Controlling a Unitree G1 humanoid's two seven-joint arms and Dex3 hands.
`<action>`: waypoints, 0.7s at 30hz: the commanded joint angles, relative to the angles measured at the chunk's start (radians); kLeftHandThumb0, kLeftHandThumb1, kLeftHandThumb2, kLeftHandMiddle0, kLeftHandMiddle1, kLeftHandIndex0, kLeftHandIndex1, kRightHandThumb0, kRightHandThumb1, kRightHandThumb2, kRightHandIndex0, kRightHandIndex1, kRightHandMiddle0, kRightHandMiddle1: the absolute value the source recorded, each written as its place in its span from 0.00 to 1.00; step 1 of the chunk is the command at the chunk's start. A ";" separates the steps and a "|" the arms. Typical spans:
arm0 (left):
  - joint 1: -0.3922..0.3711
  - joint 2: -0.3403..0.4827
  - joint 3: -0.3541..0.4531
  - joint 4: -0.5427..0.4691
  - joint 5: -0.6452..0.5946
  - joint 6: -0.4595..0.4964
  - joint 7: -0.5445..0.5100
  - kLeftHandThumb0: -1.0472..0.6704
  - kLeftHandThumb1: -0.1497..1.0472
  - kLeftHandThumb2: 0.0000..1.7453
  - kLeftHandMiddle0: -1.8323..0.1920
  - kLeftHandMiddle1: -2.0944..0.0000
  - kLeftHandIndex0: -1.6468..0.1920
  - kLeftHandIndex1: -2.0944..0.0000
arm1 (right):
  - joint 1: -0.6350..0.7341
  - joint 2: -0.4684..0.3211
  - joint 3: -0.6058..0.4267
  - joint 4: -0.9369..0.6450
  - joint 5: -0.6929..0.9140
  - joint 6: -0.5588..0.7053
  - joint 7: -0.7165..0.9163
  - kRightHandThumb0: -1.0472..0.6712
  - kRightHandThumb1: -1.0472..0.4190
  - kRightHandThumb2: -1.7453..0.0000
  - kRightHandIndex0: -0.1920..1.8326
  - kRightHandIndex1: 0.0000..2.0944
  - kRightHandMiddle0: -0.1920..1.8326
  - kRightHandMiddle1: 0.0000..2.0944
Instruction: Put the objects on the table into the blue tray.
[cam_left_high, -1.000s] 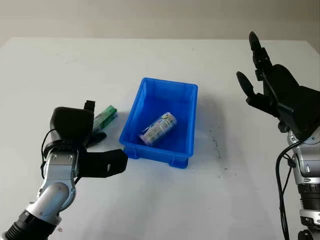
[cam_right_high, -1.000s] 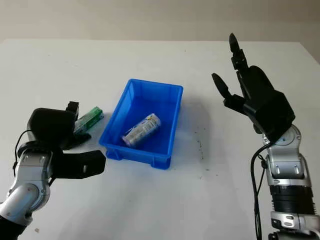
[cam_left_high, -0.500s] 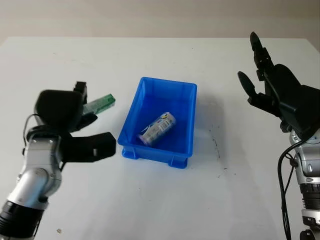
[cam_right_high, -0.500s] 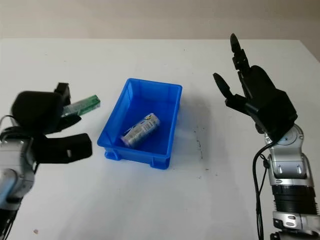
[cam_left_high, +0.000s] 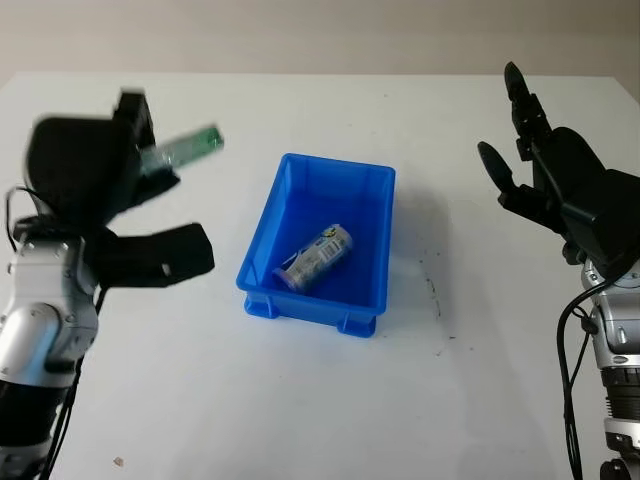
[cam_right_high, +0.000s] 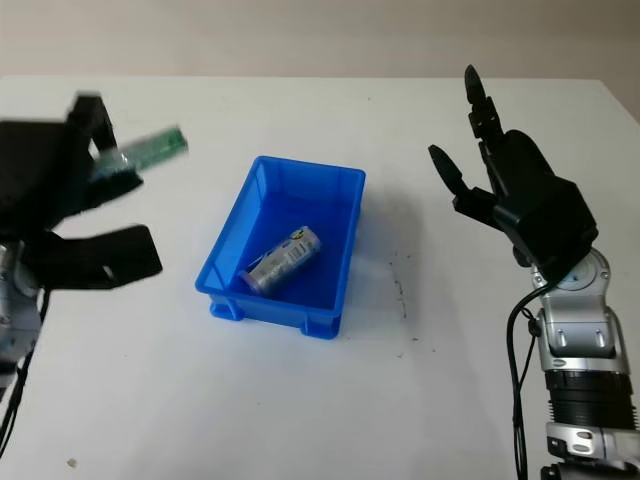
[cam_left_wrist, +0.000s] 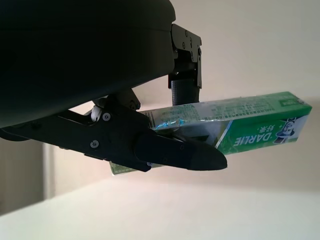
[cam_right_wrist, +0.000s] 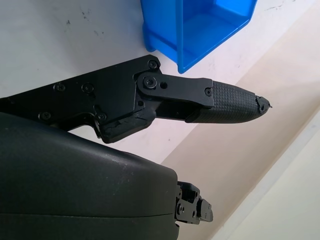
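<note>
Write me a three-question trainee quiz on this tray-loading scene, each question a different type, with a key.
1. True or false: the left hand grips the green toothpaste box up off the table.
2. Multiple choice: what lies inside the blue tray? A) a small can on its side B) a green box C) nothing
3. Fill in: the right hand, raised to the right of the tray, is ____ and holds nothing.

Key: 1 true. 2 A, the can lies tilted on the tray floor. 3 open.
</note>
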 joint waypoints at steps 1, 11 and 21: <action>-0.035 -0.026 -0.022 -0.074 -0.016 -0.010 -0.042 0.46 0.99 0.08 0.39 0.00 0.60 0.00 | -0.006 -0.008 -0.001 -0.011 -0.003 0.000 -0.003 0.09 0.00 0.67 0.00 0.00 0.00 0.00; -0.142 -0.145 -0.123 -0.054 -0.190 -0.082 -0.243 0.51 1.00 0.07 0.41 0.00 0.59 0.00 | 0.016 -0.011 -0.006 -0.038 0.002 0.002 0.009 0.10 0.00 0.67 0.00 0.00 0.00 0.00; -0.197 -0.224 -0.265 0.119 -0.175 -0.107 -0.284 0.50 0.99 0.11 0.34 0.00 0.57 0.00 | 0.074 -0.016 -0.032 -0.114 0.025 0.045 0.024 0.12 0.00 0.67 0.00 0.00 0.00 0.00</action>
